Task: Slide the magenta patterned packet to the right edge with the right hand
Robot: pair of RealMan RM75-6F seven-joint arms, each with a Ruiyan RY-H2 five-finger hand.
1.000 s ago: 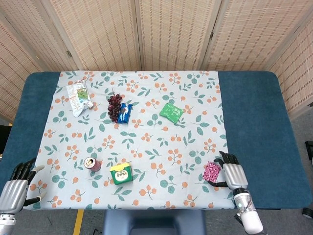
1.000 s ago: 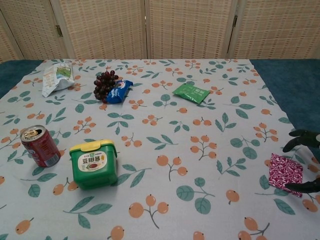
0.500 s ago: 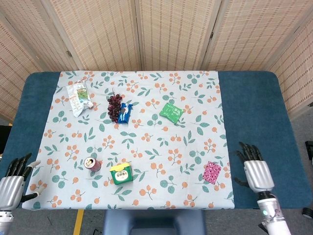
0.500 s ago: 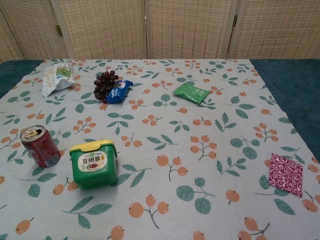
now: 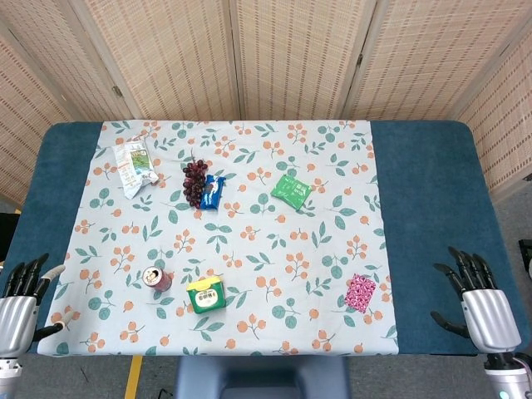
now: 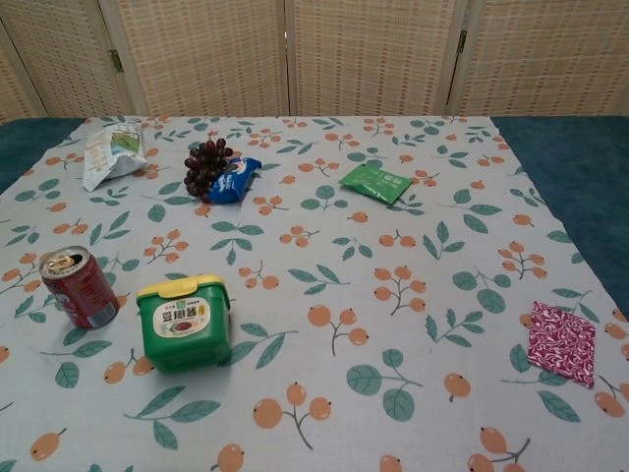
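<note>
The magenta patterned packet (image 5: pixel 361 293) (image 6: pixel 561 342) lies flat on the floral cloth near its right front corner, with nothing touching it. My right hand (image 5: pixel 484 309) hovers at the table's front right corner, well to the right of the packet, fingers spread and empty. At the front left corner my left hand (image 5: pixel 20 303) is also open, holding nothing. Neither hand appears in the chest view.
A red can (image 5: pixel 158 278) (image 6: pixel 81 286) and a green tub (image 5: pixel 206 294) (image 6: pixel 184 320) stand near the front. Grapes (image 5: pixel 194 180), a blue packet (image 5: pixel 214 191), a green packet (image 5: pixel 291 191) and a white bag (image 5: pixel 133 165) lie further back. Bare blue table (image 5: pixel 432 208) flanks the cloth.
My right hand let go of the packet and pulled away to the right and toward the front edge. The left hand drew slightly back. The packet stays put.
</note>
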